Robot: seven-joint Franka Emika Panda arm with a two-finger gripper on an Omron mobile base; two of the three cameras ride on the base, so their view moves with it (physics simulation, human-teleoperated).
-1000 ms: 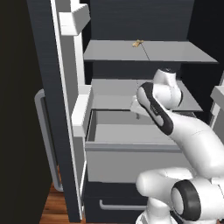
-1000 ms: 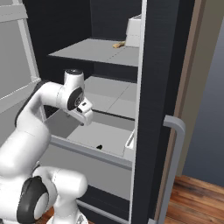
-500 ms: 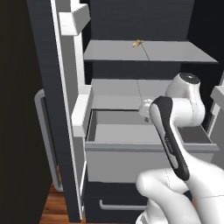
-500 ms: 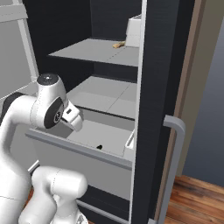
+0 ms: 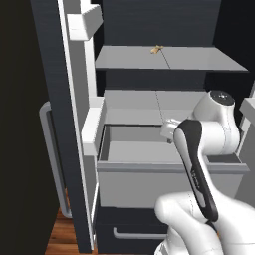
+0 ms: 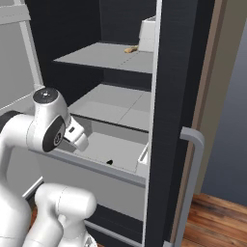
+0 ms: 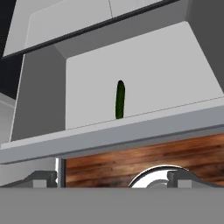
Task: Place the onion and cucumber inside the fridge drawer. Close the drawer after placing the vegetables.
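The fridge drawer (image 5: 169, 179) stands pulled out from the fridge, its plain light grey front panel facing the base and its interior exposed from above. In the hand view the cucumber (image 7: 120, 99) lies on the pale floor of the drawer, its lower end cut off by the drawer's front rim (image 7: 113, 133); it is well apart from both side walls. In the right base view a small dark spot (image 6: 109, 162) on the drawer floor near the front wall is probably the same cucumber, though it is too small to confirm. The gripper (image 7: 109, 177) sits outside the drawer, in front of and just above the front rim, with the wooden floor (image 7: 144, 155) visible beyond it. Its fingers (image 7: 41, 177) are set wide apart at the two bottom corners of the hand view, with nothing between them. In the left base view the arm's wrist (image 5: 172, 132) hangs over the drawer's right half. A small tan item (image 5: 157, 49) rests on the upper shelf (image 5: 199, 61).
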